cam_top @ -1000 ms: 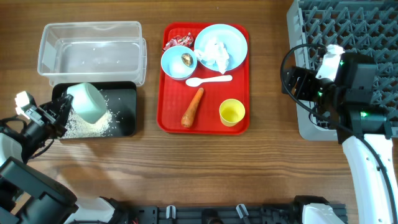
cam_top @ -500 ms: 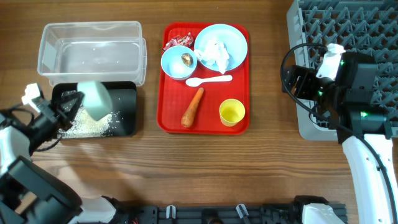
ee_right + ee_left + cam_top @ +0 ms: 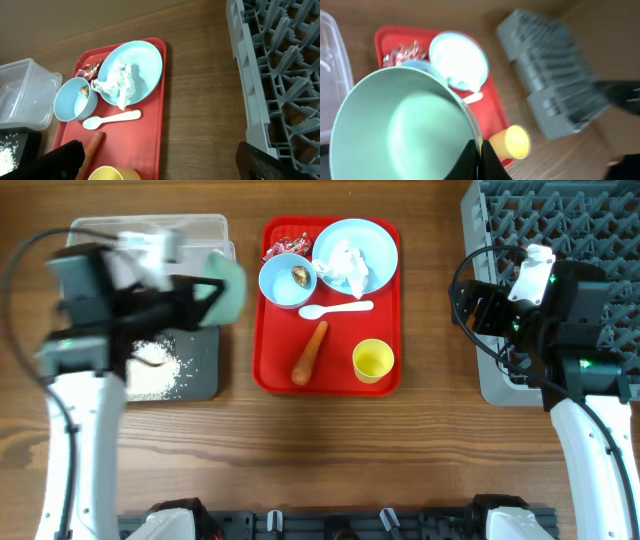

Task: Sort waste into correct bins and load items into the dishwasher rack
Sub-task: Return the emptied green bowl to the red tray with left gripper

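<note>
My left gripper (image 3: 203, 292) is shut on the rim of a pale blue bowl (image 3: 228, 284), held up and blurred between the bins and the red tray. In the left wrist view the fingers (image 3: 480, 156) pinch the bowl's (image 3: 400, 125) rim; the bowl looks empty. Rice (image 3: 152, 376) lies in the black bin (image 3: 203, 372). The clear bin (image 3: 200, 225) is partly hidden by my arm. On the tray are a second bowl (image 3: 288, 278) with a brown lump, the plate (image 3: 372, 245) with tissue (image 3: 342, 265), a wrapper (image 3: 284, 245), spoon (image 3: 335, 308), carrot (image 3: 310, 352) and yellow cup (image 3: 373, 361). My right gripper (image 3: 160, 167) is open and empty beside the grey rack (image 3: 560, 220).
The red tray (image 3: 275, 375) lies in the middle of the wooden table. The rack's near corner (image 3: 250, 75) stands closer to me than my right gripper. The rack (image 3: 555, 85) and yellow cup (image 3: 512, 141) also show in the left wrist view.
My left arm has lifted the bowl off the black bin and swung it up and right towards the tray. The rice stays in the black bin. The right arm has not moved.
</note>
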Robot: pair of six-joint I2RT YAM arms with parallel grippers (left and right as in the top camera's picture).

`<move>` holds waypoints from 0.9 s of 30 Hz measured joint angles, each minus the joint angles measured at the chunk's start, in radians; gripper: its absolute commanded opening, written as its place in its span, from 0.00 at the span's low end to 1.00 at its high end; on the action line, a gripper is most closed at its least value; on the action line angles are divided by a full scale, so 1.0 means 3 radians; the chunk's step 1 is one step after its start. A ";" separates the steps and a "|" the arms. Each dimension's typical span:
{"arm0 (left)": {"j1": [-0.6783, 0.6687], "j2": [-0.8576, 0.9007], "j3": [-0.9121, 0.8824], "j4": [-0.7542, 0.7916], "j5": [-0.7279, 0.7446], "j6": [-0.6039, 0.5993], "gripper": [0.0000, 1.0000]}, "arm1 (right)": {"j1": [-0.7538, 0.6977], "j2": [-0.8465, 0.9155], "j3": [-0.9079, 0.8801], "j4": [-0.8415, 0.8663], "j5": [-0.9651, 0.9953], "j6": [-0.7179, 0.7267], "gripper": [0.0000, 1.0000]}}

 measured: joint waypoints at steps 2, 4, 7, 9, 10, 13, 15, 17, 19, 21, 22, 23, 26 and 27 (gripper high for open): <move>-0.0451 0.0086 0.0000 0.0061 -0.0491 -0.0083 0.04 | 0.0000 0.0000 0.0000 0.0001 0.0000 0.0000 1.00; -0.0752 0.0196 0.0000 0.0083 -0.0804 -0.0153 0.04 | 0.0000 0.0001 0.0000 0.0000 0.0000 0.0000 1.00; -0.1181 0.0459 0.0000 0.0113 -0.1417 -0.0300 0.04 | 0.0000 0.0001 0.0000 -0.0005 0.0000 0.0000 1.00; -0.1395 0.0693 0.0000 0.0150 -0.1762 -0.0393 0.04 | 0.0000 0.0001 0.0000 -0.0019 0.0000 0.0000 1.00; -0.1452 0.0782 0.0000 0.0173 -0.1850 -0.0415 0.04 | 0.0000 0.0001 0.0000 -0.0023 0.0000 0.0000 1.00; -0.1600 0.1096 0.0000 0.0286 -0.2079 -0.0477 0.04 | 0.0000 0.0001 0.0000 -0.0025 0.0001 0.0000 0.99; -0.1663 0.1273 0.0000 0.0355 -0.2162 -0.0500 0.04 | 0.0000 0.0001 0.0000 -0.0029 0.0000 0.0000 1.00; -0.1717 0.1438 0.0000 0.0390 -0.2224 -0.0520 0.04 | 0.0000 0.0001 0.0000 -0.0036 0.0001 0.0000 1.00; -0.1750 0.1527 0.0000 0.0398 -0.2252 -0.0526 0.04 | 0.0000 0.0001 0.0000 -0.0050 0.0000 0.0000 1.00; -0.1764 0.1556 0.0000 0.0398 -0.2271 -0.0529 0.04 | 0.0000 0.0001 0.0000 -0.0051 0.0001 0.0000 1.00; -0.1775 0.1558 0.0000 0.0399 -0.2281 -0.0538 0.04 | 0.0000 0.0001 0.0000 -0.0051 0.0001 0.0000 1.00; -0.1780 0.1556 0.0000 0.0402 -0.2290 -0.0549 0.08 | 0.0000 0.0001 0.0000 -0.0051 0.0000 0.0000 1.00; -0.1818 0.1558 0.0000 0.0411 -0.2317 -0.0614 0.46 | 0.0000 0.0001 0.0000 -0.0052 0.0001 0.0000 1.00; -0.1840 0.1556 0.0000 0.0412 -0.2322 -0.0633 0.56 | 0.0000 0.0001 0.0000 -0.0052 0.0001 0.0000 1.00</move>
